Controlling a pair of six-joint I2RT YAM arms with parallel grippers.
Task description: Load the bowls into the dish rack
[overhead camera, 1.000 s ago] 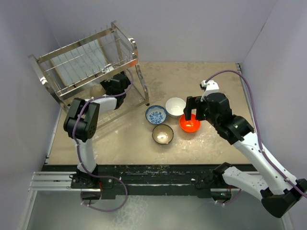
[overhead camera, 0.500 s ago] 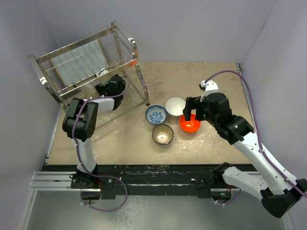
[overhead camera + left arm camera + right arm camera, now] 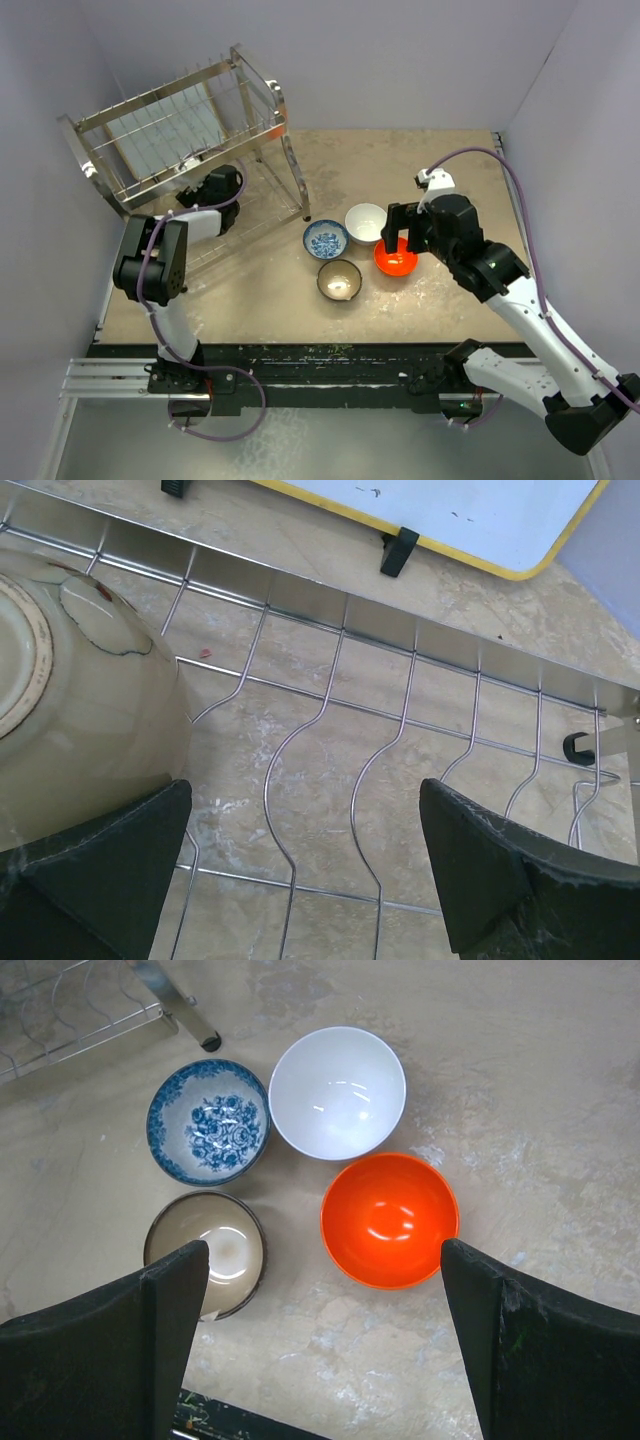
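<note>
The dish rack (image 3: 180, 125) stands at the back left. My left gripper (image 3: 208, 186) is inside its lower tier, open and empty. In the left wrist view the gripper (image 3: 305, 790) hangs over the wire shelf (image 3: 345, 630), and a beige bowl (image 3: 70, 690) lies tilted on the wires right beside the left finger. My right gripper (image 3: 400, 238) is open above the orange-red bowl (image 3: 396, 260). The right wrist view shows that gripper (image 3: 322, 1250) over the orange-red bowl (image 3: 390, 1220), with the white bowl (image 3: 337, 1092), the blue-and-white bowl (image 3: 208, 1135) and the dark brown bowl (image 3: 205, 1253) nearby.
The white (image 3: 366, 222), blue-and-white (image 3: 326, 239) and dark brown (image 3: 340, 280) bowls sit close together on the table right of the rack's leg (image 3: 300, 200). A pale board with a yellow rim (image 3: 450, 510) lies behind the shelf. Walls close in on the left, back and right.
My left gripper has moved left along the rack's lower tier. The right arm and the four bowls on the table have not moved.
</note>
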